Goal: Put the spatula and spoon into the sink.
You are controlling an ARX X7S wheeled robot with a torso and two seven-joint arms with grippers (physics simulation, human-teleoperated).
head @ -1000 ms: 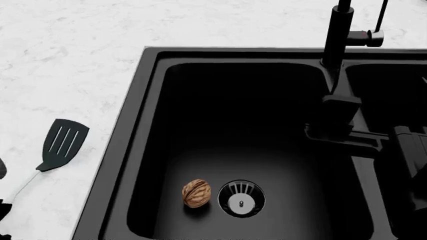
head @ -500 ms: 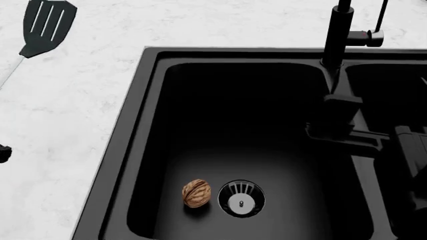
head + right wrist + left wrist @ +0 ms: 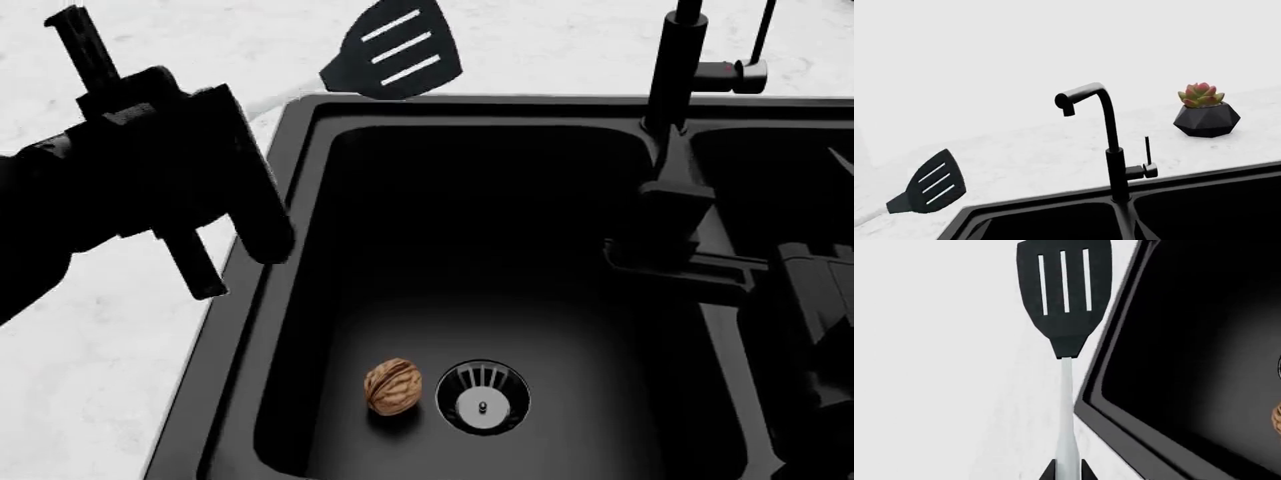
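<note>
While the left gripper (image 3: 1067,475) clamps the thin white handle of the spatula (image 3: 394,50), the tool hangs in the air with its slotted black head over the white counter (image 3: 107,400) just beyond the sink's far-left corner. That puts the first step in hand: carrying the spatula to the sink (image 3: 287,280). The next move, as I judge it, calls for swinging the head rightward over the left basin, where a walnut (image 3: 392,386) lies beside the drain strainer (image 3: 482,397), then lowering and letting go. Half a second ago the spatula sat at the far-left edge of the head view; now it has travelled right, and the left arm (image 3: 147,170) fills the near left. At the right, the right gripper's state cannot be told. No spoon shows.
</note>
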